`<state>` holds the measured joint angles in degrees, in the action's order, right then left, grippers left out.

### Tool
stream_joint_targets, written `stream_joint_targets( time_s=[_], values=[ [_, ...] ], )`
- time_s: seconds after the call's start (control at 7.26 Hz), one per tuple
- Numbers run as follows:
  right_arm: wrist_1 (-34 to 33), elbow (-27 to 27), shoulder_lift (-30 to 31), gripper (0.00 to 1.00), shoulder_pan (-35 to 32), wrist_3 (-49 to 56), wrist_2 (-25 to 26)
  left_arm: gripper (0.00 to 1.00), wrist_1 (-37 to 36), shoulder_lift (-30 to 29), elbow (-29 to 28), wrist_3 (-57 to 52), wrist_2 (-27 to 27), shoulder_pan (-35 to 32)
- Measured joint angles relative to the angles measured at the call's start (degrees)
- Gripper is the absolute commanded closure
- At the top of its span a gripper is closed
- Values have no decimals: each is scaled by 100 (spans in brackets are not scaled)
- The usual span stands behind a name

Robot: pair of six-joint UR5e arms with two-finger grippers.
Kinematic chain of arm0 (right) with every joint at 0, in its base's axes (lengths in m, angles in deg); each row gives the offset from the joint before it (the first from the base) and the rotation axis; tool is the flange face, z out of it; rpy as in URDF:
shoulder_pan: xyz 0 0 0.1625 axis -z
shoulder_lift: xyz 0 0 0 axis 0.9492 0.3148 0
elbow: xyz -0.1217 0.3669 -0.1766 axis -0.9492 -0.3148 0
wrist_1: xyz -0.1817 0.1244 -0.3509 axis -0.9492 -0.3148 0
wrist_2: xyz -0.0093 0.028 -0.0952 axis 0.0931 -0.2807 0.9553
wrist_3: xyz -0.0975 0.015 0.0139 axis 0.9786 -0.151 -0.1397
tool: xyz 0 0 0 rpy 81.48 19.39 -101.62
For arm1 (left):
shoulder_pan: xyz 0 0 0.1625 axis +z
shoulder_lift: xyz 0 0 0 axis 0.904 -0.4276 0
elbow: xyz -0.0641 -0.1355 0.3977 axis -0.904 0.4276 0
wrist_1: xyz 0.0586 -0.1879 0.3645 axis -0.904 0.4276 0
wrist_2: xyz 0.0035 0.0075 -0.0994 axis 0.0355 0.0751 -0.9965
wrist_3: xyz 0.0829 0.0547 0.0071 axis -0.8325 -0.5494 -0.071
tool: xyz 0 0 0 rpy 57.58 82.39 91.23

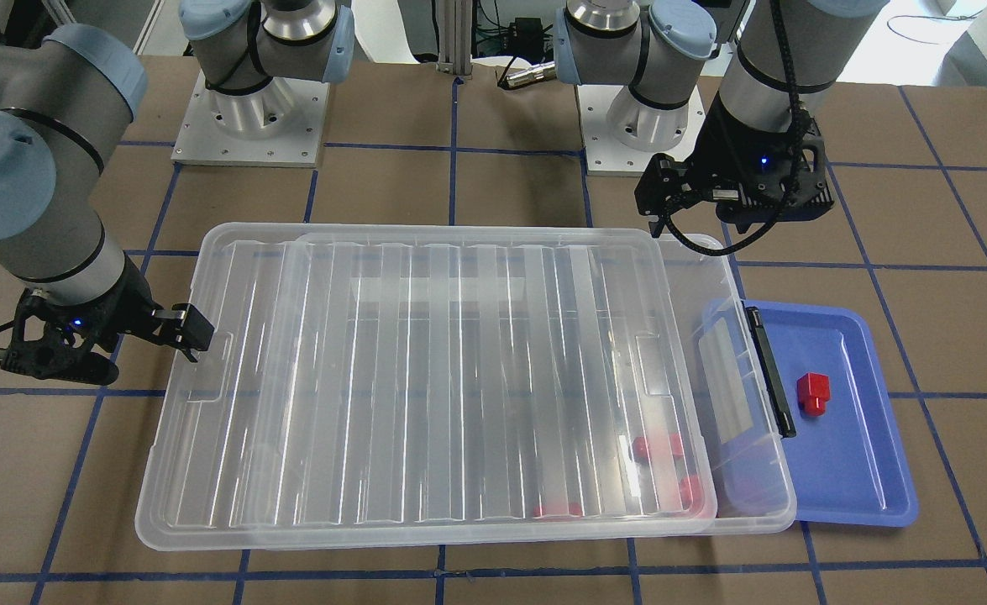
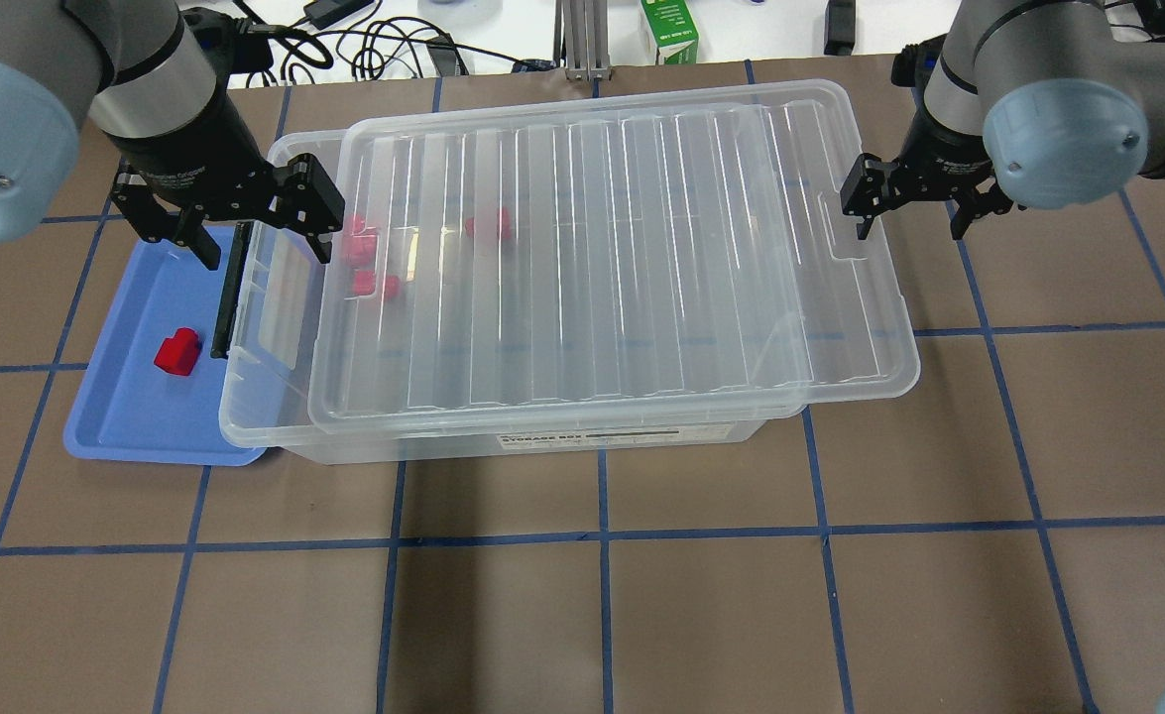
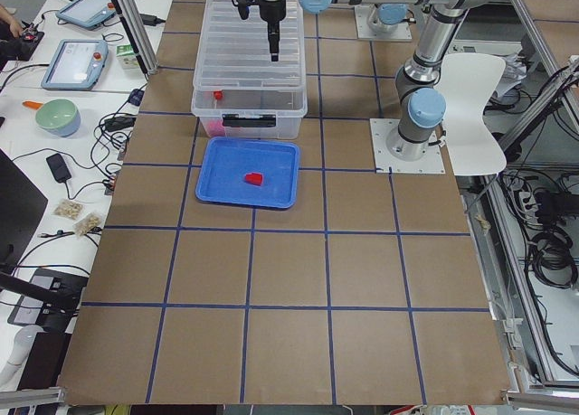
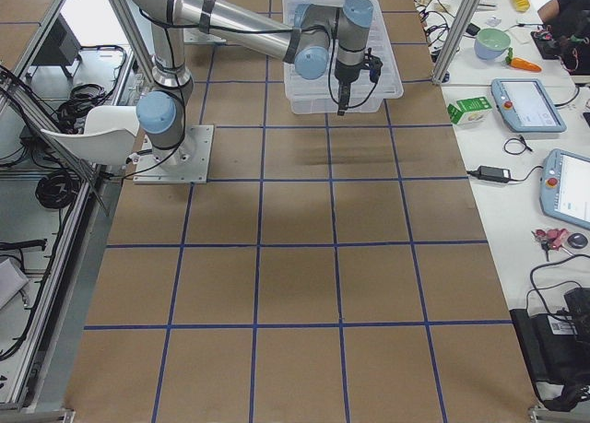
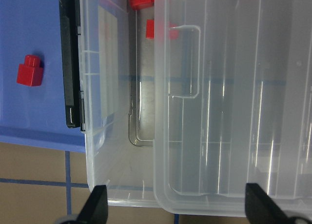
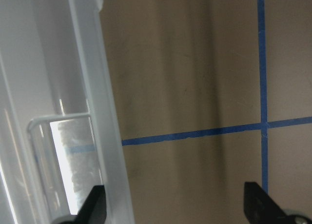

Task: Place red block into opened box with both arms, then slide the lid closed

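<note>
The clear box (image 2: pixel 267 421) lies across the table. Its ribbed lid (image 2: pixel 582 248) rests on top, shifted toward my right arm, and leaves a strip open at the black latch (image 2: pixel 229 293) end. Through the plastic, three red blocks (image 2: pixel 359 245) show inside the box near that end. One more red block (image 2: pixel 177 352) lies on the blue tray (image 2: pixel 126 416). My left gripper (image 2: pixel 267 248) hangs open and empty over the uncovered strip, its fingers astride the lid's edge (image 5: pixel 161 87). My right gripper (image 2: pixel 909 233) is open and empty astride the lid's overhanging far end (image 6: pixel 92 112).
The blue tray (image 1: pixel 863 479) sits against the box's latch end. Bare brown table with blue tape lines lies in front of the box. Cables, a green carton (image 2: pixel 669 30) and tablets (image 4: pixel 527 105) sit on benches beyond the table's edges.
</note>
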<state>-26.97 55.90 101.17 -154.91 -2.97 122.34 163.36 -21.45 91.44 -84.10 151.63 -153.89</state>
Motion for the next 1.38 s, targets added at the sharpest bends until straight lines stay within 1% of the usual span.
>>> stream_joint_targets(
  time_s=[0.28,0.69,0.96,1.38],
  values=[
    [-11,2,3,0,92,199,57,0,0,-4,-5,0,-7,0],
    [11,-9,3,0,502,753,103,0,0,-11,-7,0,-20,-3],
    [11,-17,3,0,684,1063,218,0,0,-15,1,13,-23,-16],
    [8,-14,3,0,924,1469,253,0,-7,-17,1,55,-22,-27]
  ],
)
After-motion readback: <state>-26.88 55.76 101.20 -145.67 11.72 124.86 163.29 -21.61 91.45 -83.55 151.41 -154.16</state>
